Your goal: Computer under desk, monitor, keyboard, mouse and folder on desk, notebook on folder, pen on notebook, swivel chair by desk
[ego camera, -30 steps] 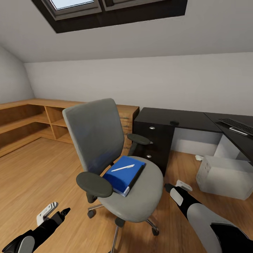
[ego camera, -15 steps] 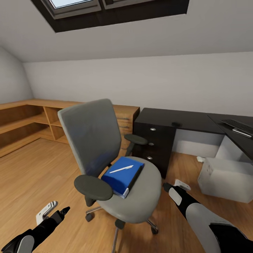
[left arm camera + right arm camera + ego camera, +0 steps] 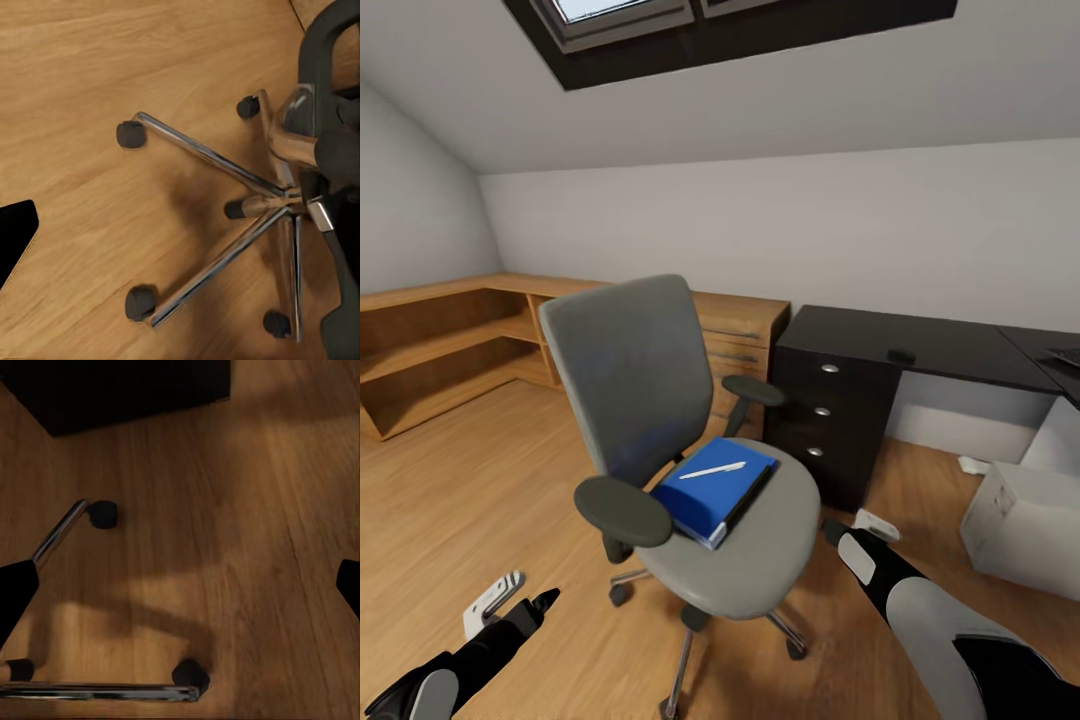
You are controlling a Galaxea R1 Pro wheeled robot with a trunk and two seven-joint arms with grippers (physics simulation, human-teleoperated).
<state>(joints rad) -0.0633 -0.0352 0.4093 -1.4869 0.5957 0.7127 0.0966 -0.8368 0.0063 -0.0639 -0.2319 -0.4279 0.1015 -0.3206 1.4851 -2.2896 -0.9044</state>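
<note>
Our left hand [image 3: 520,600] hangs low at 7 o'clock in the head view, its fingers apart and holding nothing. Our right hand [image 3: 852,528] sits at 5 o'clock, just beside the seat's front edge; its fingers are apart.

The swivel chair [image 3: 690,470] stands between the two hands, at centre. On its seat lies the folder [image 3: 710,490], its long axis running from 7 toward 1 o'clock, and the pen [image 3: 712,469] rests on top along nearly the same line. From the right hand the folder lies toward 10 o'clock; from the left, toward 2 o'clock and farther off, so we judge the right arm nearer.

The table [image 3: 920,345] stands at 3 o'clock, the mouse [image 3: 901,355] on its top, and the computer [image 3: 1025,520] sits on the floor beside it.
</note>
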